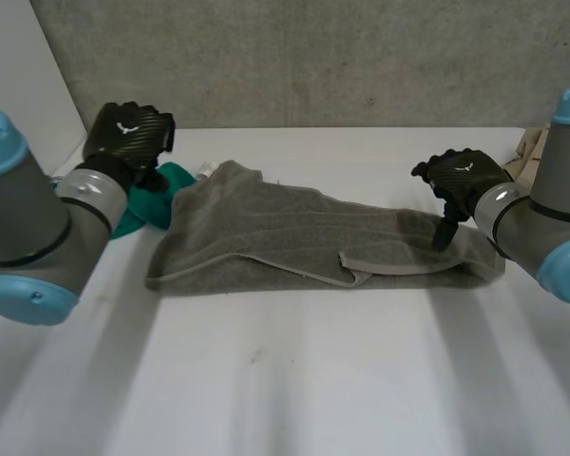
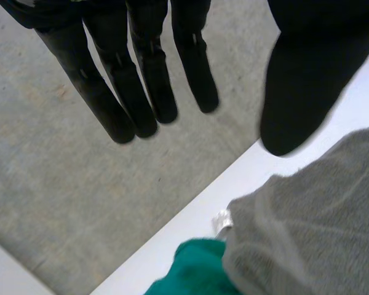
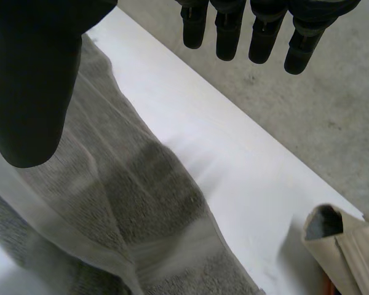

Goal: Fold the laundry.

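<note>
Left hand (image 1: 128, 133): raised over the far left of the table, beside the towel's far left corner; fingers (image 2: 141, 92) straight, thumb held well apart from them, nothing in the grasp.
Green cloth (image 1: 157, 195): bunched just below the left hand, touching the towel's left end.
Grey towel (image 1: 294, 233): lying lengthwise across the middle of the white table (image 1: 294, 380), folded into a long band; pale hem turned over along the near edge towards the right end.
Right hand (image 1: 461, 180): above the towel's right end; fingers (image 3: 227, 37) straight and side by side, thumb spread away and pointing down at the towel, contact with it not clear; nothing clamped.
Beige cloth (image 1: 524, 152): at the table's far right, behind the right arm, apart from the towel.
</note>
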